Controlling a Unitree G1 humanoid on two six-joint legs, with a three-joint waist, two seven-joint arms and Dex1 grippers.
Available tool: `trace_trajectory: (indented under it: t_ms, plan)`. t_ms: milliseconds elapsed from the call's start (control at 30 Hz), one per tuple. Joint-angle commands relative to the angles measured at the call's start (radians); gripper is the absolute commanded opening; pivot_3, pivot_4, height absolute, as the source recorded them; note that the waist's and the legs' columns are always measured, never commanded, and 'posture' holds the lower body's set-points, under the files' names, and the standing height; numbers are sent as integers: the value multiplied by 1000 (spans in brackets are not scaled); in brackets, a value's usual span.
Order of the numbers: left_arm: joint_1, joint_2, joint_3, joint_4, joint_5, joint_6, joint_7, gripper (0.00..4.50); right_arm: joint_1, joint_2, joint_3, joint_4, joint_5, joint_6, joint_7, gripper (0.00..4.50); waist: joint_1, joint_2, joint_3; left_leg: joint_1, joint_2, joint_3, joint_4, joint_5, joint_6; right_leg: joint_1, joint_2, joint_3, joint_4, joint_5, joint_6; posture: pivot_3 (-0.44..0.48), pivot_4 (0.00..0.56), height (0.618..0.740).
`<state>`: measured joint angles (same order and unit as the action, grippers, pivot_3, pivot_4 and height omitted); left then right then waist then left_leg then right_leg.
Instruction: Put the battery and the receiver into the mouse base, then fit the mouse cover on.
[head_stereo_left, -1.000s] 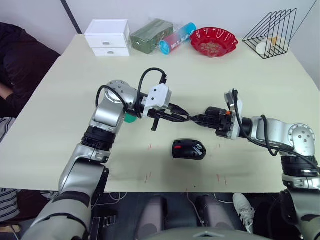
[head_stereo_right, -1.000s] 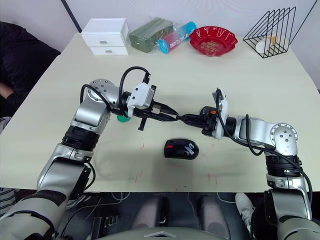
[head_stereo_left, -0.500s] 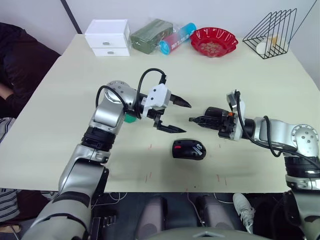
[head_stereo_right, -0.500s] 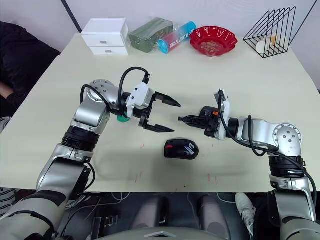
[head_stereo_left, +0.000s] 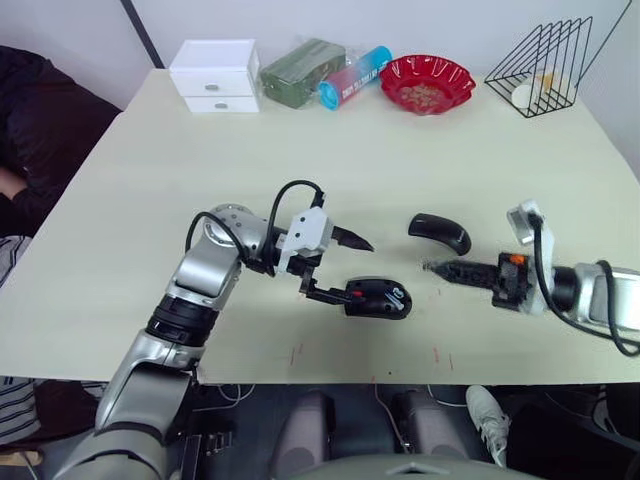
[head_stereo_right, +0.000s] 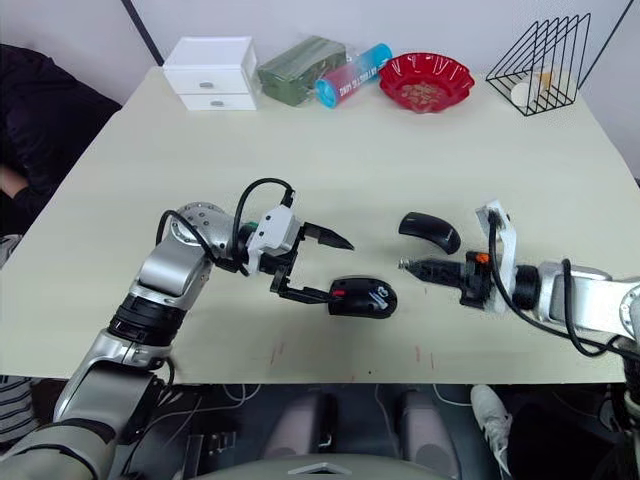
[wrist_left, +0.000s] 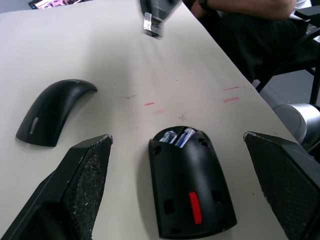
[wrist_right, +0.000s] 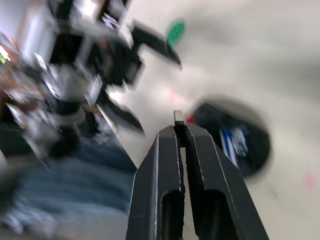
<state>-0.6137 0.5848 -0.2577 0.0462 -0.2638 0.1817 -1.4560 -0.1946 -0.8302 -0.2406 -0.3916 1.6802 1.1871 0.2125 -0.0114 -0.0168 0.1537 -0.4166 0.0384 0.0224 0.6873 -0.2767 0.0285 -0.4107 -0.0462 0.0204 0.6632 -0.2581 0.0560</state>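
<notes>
On the desk (head_stereo_left: 150, 150), the mouse base (head_stereo_left: 378, 298) lies near the front edge at the centre, open side up, red patch showing. Your left hand (head_stereo_left: 338, 268) hovers near its left end with fingers spread wide and nothing held; the near finger (head_stereo_left: 325, 295) is still in the air, higher than the base, the far one hangs clear above the desk. From the left wrist view the base (wrist_left: 192, 182) sits squarely between the 2 pads (wrist_left: 87, 172), so you are well centred: judging by that, lower the hand, then close slowly and evenly to steady the base without shoving it to the right.

The mouse cover (head_stereo_left: 440, 231) rests arched side up, just to the right and farther back than the base, apart from it.

Your right hand (head_stereo_left: 432, 267) sits right of the base, pointing at it, fingers pinched nearly together on a small pale piece (wrist_right: 178, 117) at their tips, probably the receiver, though you cannot be sure of it. Bring it in low and straight toward the open bay.

The battery (wrist_left: 185, 136) appears seated already at the base's right end, blue and white showing in the bay, so aim beside it, not onto it.
</notes>
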Motion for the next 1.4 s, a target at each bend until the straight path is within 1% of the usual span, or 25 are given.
trace_trajectory:
  t_ms: [33,100,200,267,400,600,667,967,1133,1200,1400]
  plan:
    - [13,-2,-35,-42,35,6,34,4489,121,-37,-52,-143,-331,-221,315,0,1,0,0,0,0,0,0,0,0,0,0,1,0,0,0,0,150,740]
    - [22,-6,-53,-51,49,17,51,4489,193,-49,-44,-180,-477,-334,455,0,4,0,0,0,-1,0,0,0,0,0,0,1,0,0,0,0,150,740]
    - [38,-5,-80,-67,81,25,76,4489,240,-27,-35,-181,-592,-450,554,0,2,0,0,0,-1,1,1,0,0,0,0,1,0,0,1,0,150,740]
    - [43,-2,-103,-83,100,51,88,4489,261,-19,-14,-174,-697,-535,599,0,1,0,0,1,-1,1,1,0,0,1,0,1,0,1,1,0,150,740]
    - [44,-8,-132,-106,133,70,118,4489,277,19,-1,-145,-788,-609,627,0,1,0,0,2,-1,0,1,0,0,1,0,1,0,1,1,0,150,740]
    - [35,-21,-169,-133,183,160,184,4489,283,58,-4,-146,-820,-637,652,0,3,0,0,2,-1,1,1,0,0,1,0,1,0,1,1,0,150,740]
    - [39,-26,-176,-152,174,189,182,4489,299,61,-5,-149,-846,-670,682,0,4,0,0,2,-1,1,1,0,0,1,0,1,0,1,1,0,150,740]
    - [25,-53,-208,-151,198,221,210,4489,346,69,-10,-129,-928,-766,768,0,8,0,0,2,-1,1,1,0,0,2,0,1,0,1,1,0,150,740]
    - [12,-80,-225,-129,217,242,241,4489,353,75,-12,-123,-949,-782,775,0,10,0,0,2,-1,1,1,0,0,2,0,1,1,1,1,0,150,740]
    - [5,-81,-238,-121,229,228,239,4489,355,77,-13,-123,-953,-786,776,0,10,0,0,2,-1,1,1,0,0,2,0,1,1,1,1,0,150,740]
    - [3,-88,-241,-104,238,253,251,4489,356,82,-20,-123,-956,-787,774,0,11,0,0,2,-1,1,1,0,0,2,0,1,1,1,1,0,150,740]
